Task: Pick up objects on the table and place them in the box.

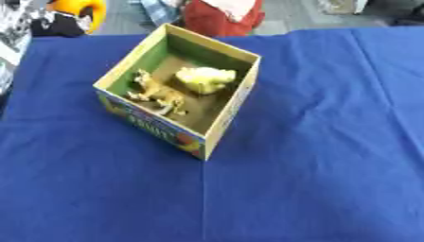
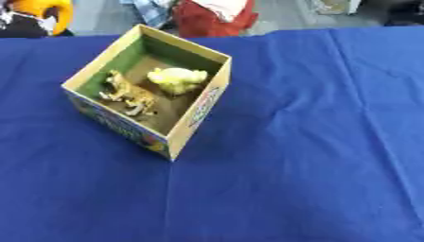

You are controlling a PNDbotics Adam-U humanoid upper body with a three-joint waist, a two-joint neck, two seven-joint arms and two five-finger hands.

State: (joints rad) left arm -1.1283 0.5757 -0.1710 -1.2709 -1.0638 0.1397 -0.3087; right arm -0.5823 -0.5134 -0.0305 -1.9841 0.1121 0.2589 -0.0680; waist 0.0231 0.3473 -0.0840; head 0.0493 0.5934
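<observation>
— Anything I can read from up here?

— Yes, one word. The box (image 1: 217, 126) before me has printing on its outer walls: a band of coloured shapes along the near side, yellow, red and blue, and some marking on the pale right-hand wall, best seen from my right eye. The near side reads "FRUIT"; the rest is too blurred to make out as letters.

— And on the blue cloth (image 1: 314, 179)?

— It carries no writing or sign that I can see. No label or number is legible there.

Unclear indoor room — blue-clothed table (image 1: 331, 142), grey floor (image 1: 290, 12) beyond.
</observation>
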